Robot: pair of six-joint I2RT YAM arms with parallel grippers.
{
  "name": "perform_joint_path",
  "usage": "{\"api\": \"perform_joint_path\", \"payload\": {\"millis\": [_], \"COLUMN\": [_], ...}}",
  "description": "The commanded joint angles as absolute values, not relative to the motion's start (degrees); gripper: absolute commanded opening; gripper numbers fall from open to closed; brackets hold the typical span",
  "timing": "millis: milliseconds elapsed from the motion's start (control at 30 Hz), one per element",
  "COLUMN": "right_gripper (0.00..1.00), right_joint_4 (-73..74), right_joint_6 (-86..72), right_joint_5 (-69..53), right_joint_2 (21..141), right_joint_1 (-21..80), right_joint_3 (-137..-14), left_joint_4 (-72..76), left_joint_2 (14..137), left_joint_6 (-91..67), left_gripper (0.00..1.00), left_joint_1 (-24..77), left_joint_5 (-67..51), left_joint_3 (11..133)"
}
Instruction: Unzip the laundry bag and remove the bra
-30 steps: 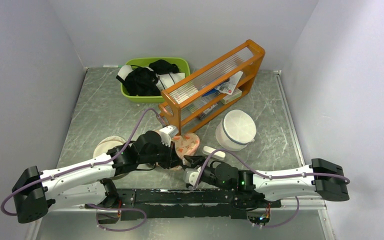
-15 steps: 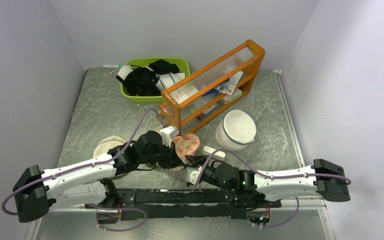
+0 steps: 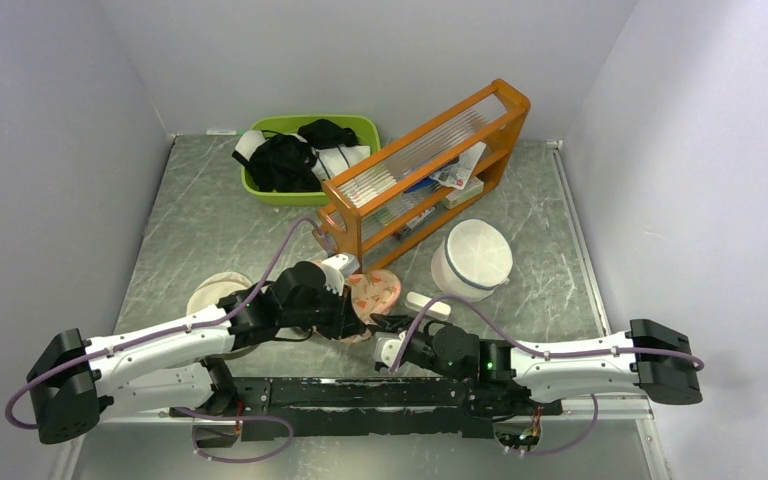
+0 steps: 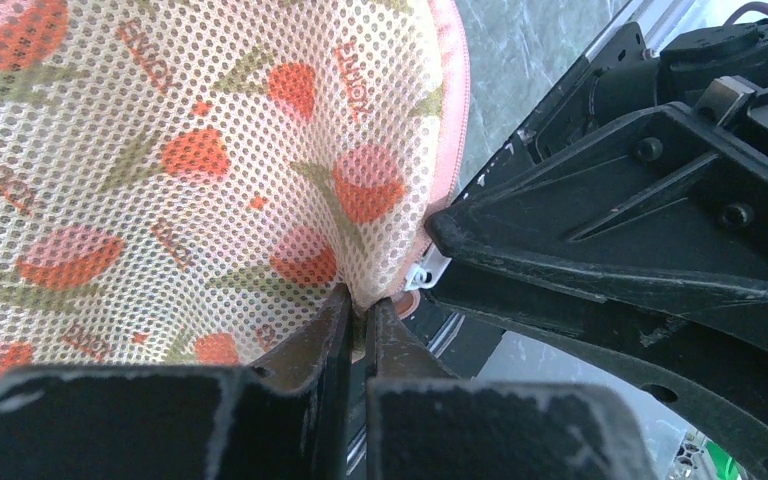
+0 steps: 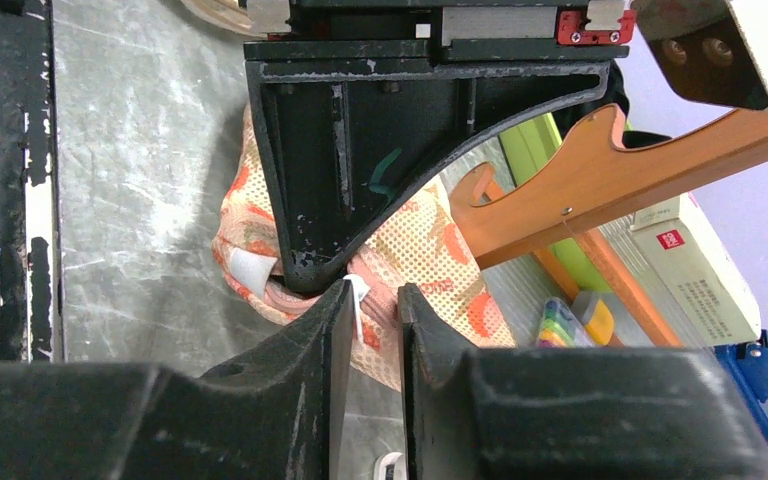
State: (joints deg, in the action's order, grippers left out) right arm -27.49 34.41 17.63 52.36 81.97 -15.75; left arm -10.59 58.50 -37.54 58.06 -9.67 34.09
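Left claw (image 4: 360, 303) pinches tight on the mesh edge of the laundry bag (image 4: 190, 150), which lies on the tabletop (image 3: 210, 230) just in front of the orange rack (image 3: 430, 165). Right claw (image 5: 373, 300) stands narrowly parted around the bag's white zipper pull (image 5: 358, 290).

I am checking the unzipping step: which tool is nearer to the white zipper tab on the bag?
Right. The right tool straddles the zipper tab; the left tool pinches the bag's mesh edge just beside that tab.
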Motion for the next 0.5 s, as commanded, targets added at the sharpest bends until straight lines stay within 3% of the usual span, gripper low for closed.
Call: {"api": "perform_joint_path", "payload": {"millis": [0,167,467], "right_gripper": [0.21,0.16,0.18], "right_joint_4": [-26.8,-26.2,-27.2], "right_joint_6": [33.2,32.3,32.1], "right_joint_5": [18.8,17.5,17.3], "right_joint_2": [52.9,53.2,54.6], "right_joint_1": [81.8,81.8,81.8], "right_joint_3": [-16.2,-16.3,-16.0], "left_joint_4": [-11.2,-11.2,-11.2], "left_joint_2": [58.4,58.1,57.4], "left_joint_6": [-37.3,-37.3,-37.3], "left_gripper": [0.07,0.07,0.07], "left_joint_1": [57.6,57.4,57.1], "left_joint_5": [-11.7,-11.7,-12.0], "left_joint_3": [35.8,35.6,35.7]}}
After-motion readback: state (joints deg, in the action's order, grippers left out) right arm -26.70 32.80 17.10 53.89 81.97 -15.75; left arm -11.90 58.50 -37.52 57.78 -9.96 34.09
